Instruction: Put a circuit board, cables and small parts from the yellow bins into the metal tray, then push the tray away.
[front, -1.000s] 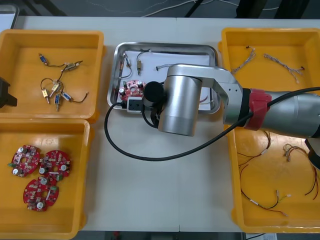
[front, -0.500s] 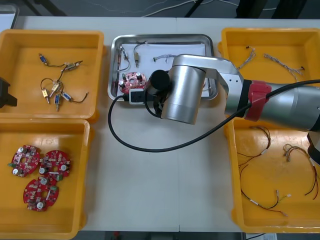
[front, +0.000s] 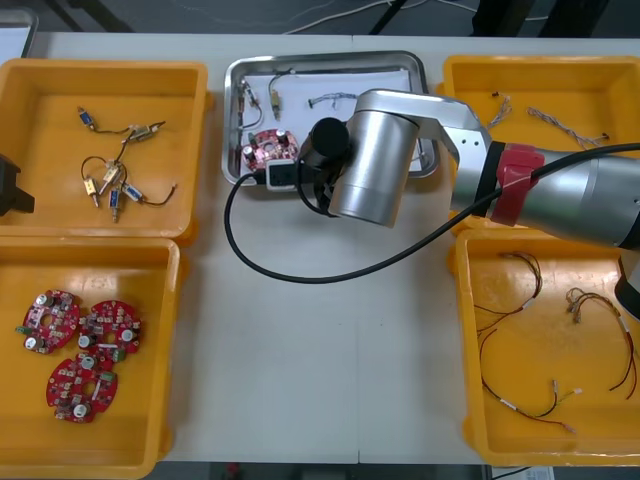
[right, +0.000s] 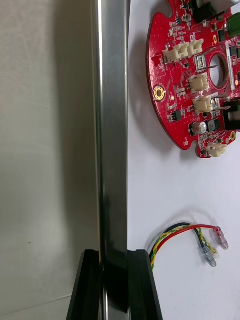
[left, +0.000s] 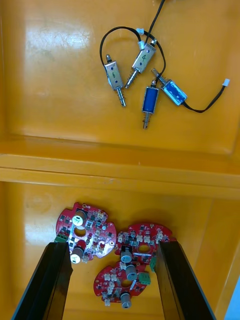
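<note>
Metal tray (front: 231, 110), near rim pinched in the right hand (right: 114, 256), sits farther up the counter (front: 320, 350) than 1 second ago, so the push seems underway; left hand (left: 112, 250) waits open.

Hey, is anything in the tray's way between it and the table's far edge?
Nothing visible. The right gripper is shut on the tray at its near rim, and beyond its far rim lies bare table. The bins flank it, off its path. The left gripper hangs open over the left bins.
</note>
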